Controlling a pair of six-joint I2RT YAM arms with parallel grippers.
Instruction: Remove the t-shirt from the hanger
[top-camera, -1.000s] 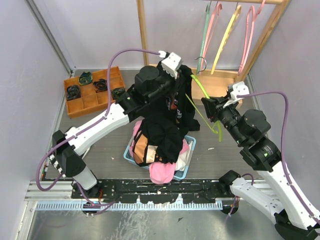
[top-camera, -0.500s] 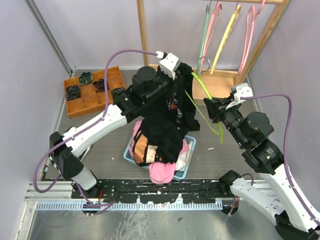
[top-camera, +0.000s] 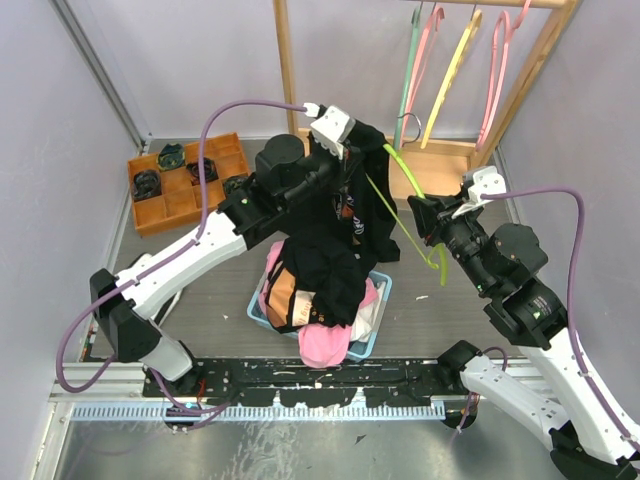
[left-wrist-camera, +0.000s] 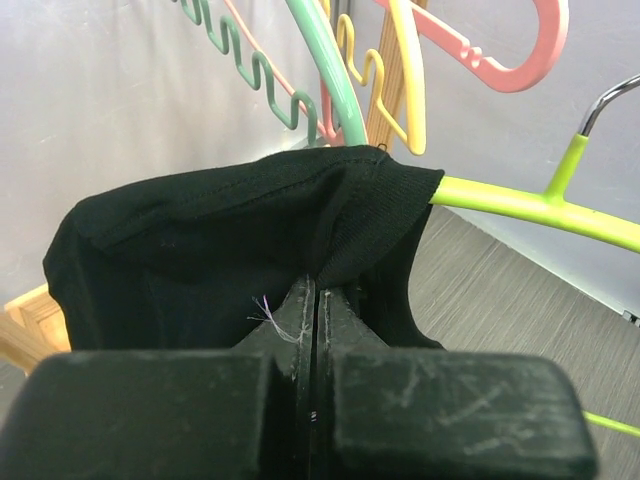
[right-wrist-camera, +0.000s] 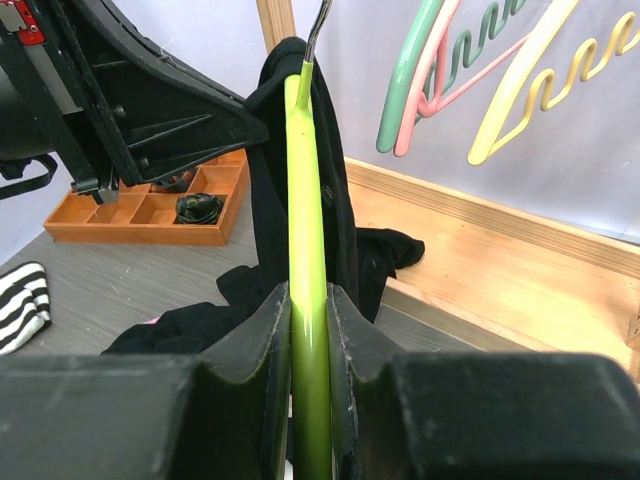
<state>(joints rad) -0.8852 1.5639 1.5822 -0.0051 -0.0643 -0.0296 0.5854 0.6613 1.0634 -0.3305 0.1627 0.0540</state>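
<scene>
A black t-shirt (top-camera: 366, 205) hangs on a lime-green hanger (top-camera: 405, 228) held up above the table's middle. My left gripper (top-camera: 350, 152) is shut on the shirt's fabric at the top, near the collar. In the left wrist view the jaws (left-wrist-camera: 316, 292) pinch a fold of the t-shirt (left-wrist-camera: 220, 250), and the hanger (left-wrist-camera: 520, 205) sticks out bare to the right. My right gripper (top-camera: 427, 214) is shut on the hanger's lower arm. The right wrist view shows the hanger (right-wrist-camera: 305, 190) clamped between its jaws (right-wrist-camera: 308, 300), with the t-shirt (right-wrist-camera: 348, 225) draped behind.
A blue basket (top-camera: 381, 288) piled with clothes sits below the shirt. An orange compartment tray (top-camera: 178, 208) stands at the left. A wooden rack (top-camera: 284, 60) at the back carries green, pink and yellow hangers (top-camera: 452, 70) over a wooden base (top-camera: 445, 175).
My left gripper has closed on the t-shirt's top fabric and its wrist has shifted slightly left. The right arm shifted a little with the hanger, then held still.
</scene>
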